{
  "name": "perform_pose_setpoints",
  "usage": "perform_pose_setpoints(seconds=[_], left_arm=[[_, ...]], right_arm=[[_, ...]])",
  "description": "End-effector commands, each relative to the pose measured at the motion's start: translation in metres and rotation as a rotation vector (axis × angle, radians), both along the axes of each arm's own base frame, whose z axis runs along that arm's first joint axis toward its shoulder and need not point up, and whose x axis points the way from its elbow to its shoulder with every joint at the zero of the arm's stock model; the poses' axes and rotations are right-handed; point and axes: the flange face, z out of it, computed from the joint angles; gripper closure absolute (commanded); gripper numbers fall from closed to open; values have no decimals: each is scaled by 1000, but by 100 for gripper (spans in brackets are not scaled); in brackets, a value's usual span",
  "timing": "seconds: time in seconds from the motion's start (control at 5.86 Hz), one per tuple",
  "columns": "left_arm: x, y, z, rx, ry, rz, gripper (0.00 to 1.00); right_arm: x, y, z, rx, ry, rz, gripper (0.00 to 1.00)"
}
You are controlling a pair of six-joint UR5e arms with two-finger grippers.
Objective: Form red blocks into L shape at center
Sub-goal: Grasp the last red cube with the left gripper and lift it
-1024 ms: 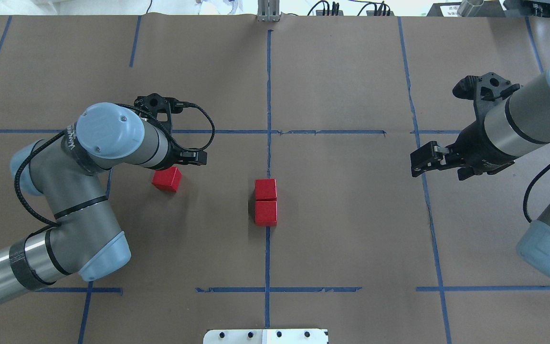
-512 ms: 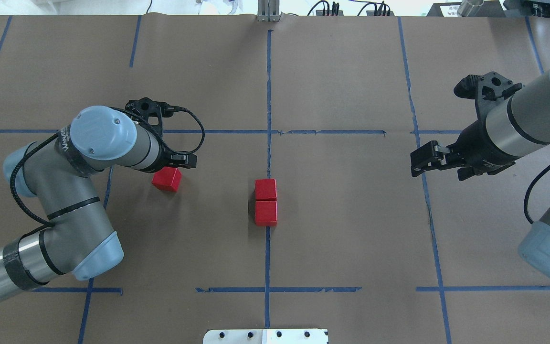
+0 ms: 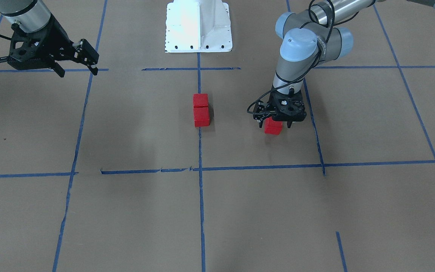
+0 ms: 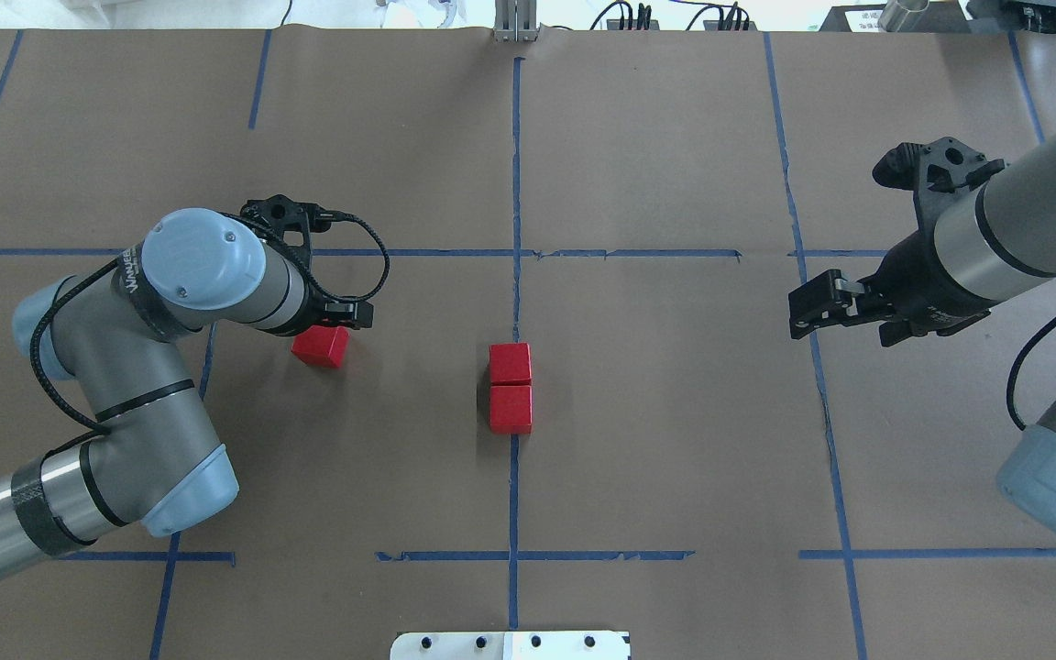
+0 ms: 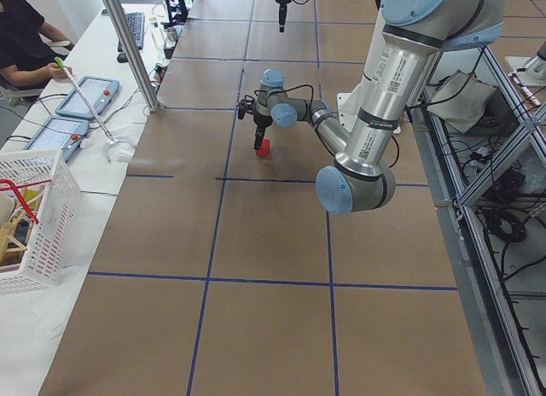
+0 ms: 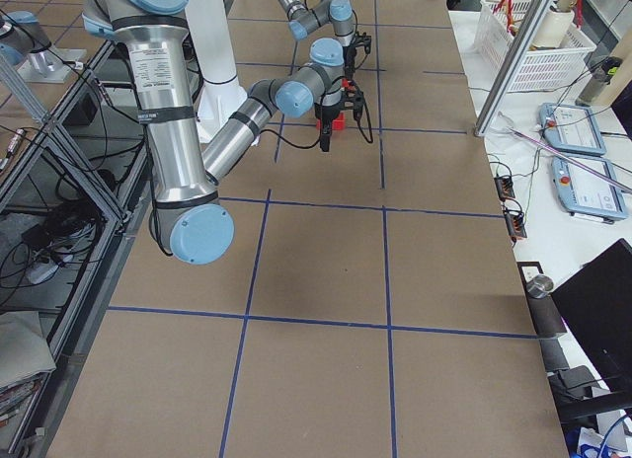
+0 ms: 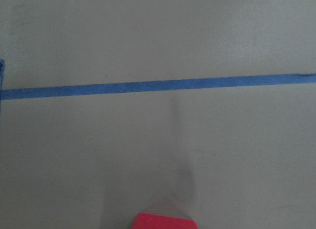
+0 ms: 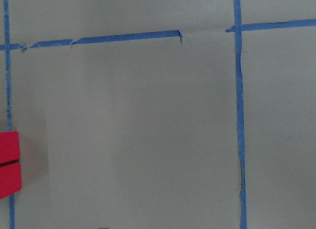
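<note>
Holds left gripper (image 3: 276, 125), jaws spread, low over a lone red block (image 4: 320, 346) on the tabletop (image 4: 675, 412); hangs right gripper (image 3: 78, 71), jaws likewise spread, well apart. Shows two more red blocks (image 4: 511, 388) touching at centre.

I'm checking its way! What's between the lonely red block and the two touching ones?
Only bare brown paper between the lone block and the pair, seen in the overhead view.
</note>
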Motion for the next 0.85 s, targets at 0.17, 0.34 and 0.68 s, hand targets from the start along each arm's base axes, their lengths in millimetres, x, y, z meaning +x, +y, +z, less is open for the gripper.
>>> perform_pose_setpoints(seconds=[0.17,0.34,0.68], left_arm=[[6,-1,10,-6,-21,12,7],[7,0,11,-7,-22,13,19],[9,2,11,-17,-15,27,67]], right_arm=[[-1,0,1,-1,2,0,0],[-2,-1,1,-1,2,-1,0],[-2,-1,1,-2,2,-3,0]])
